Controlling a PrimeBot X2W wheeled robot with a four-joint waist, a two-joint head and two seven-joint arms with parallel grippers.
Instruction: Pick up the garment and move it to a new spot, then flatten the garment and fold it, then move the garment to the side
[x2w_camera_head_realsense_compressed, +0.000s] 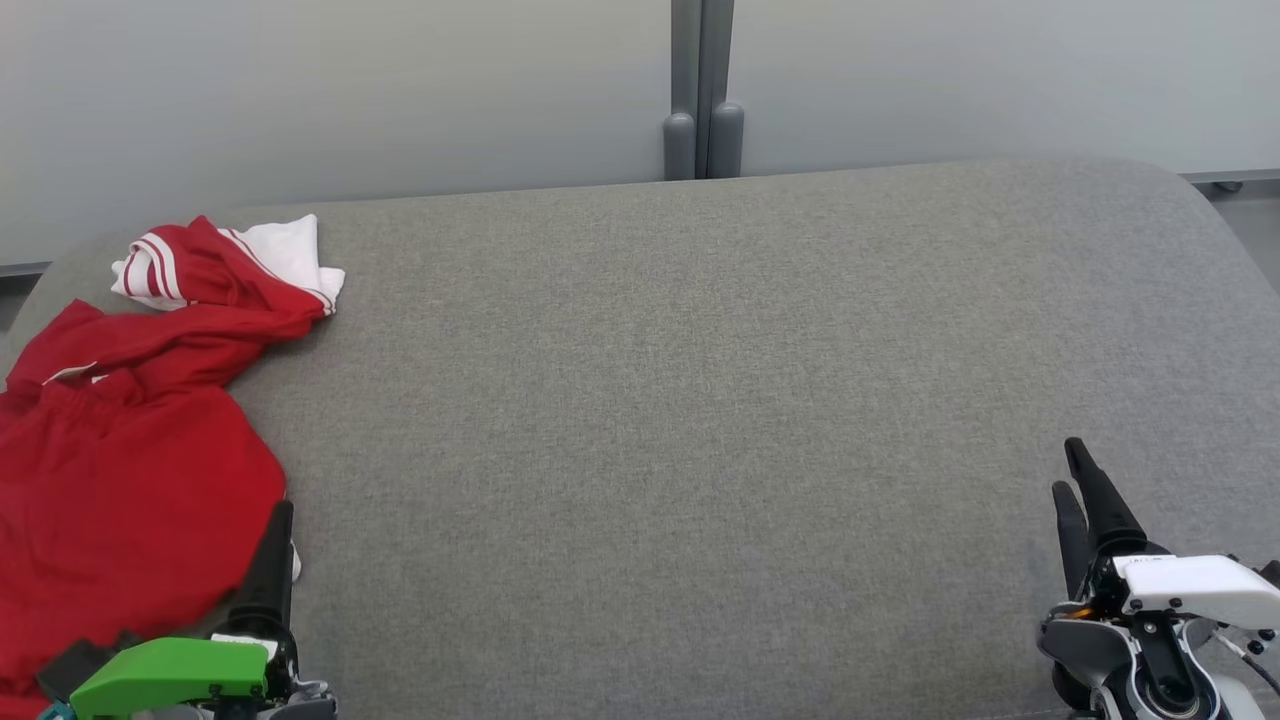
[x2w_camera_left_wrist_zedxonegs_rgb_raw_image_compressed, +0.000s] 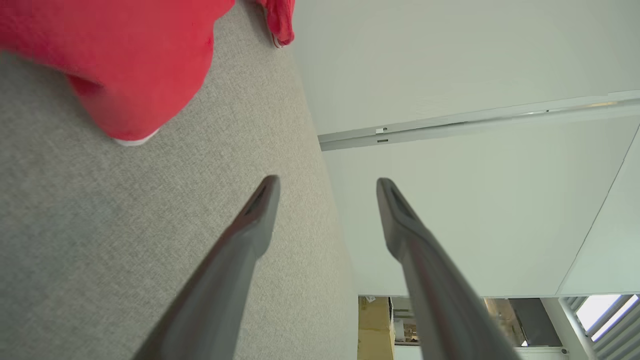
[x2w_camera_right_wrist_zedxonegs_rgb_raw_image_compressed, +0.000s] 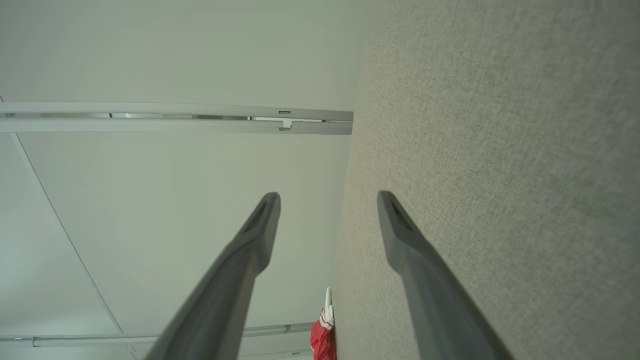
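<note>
- Red garment (x2w_camera_head_realsense_compressed: 130, 480) with white striped trim lies bunched at the far left end of the grey fabric counter (x2w_camera_head_realsense_compressed: 700, 400). Its left side runs out of the head view, so I can't tell if it hangs over the edge.
- Garment is not flat and not folded: the body is rumpled, and a striped red-and-white part is twisted toward the back edge.
- Progress, my judgement: the task looks near its start. Pick-up, move to a new spot, flatten, fold and shift aside all seem left to do.
- Left claw (x2w_camera_left_wrist_zedxonegs_rgb_raw_image_compressed: 327, 182): fingers spread wide, nothing between them, gripping nothing.
- In the head view, one dark finger of the left claw sits right at the garment's lower right hem. In the left wrist view the red cloth lies ahead and off to one side, with grey weave between it and the fingertips. So it is just beside the garment; contact can't be confirmed.
- The left claw looks best placed for the first grab, since the hem is near.
- The broad grey stretch of counter between the two claws is probably where the garment should go.
- Right claw (x2w_camera_head_realsense_compressed: 1068, 470): low at the right end of the counter, well apart from the garment.
- Right claw's fingers are also spread apart in the right wrist view, holding nothing. I can't tell if they touch the counter.
</note>
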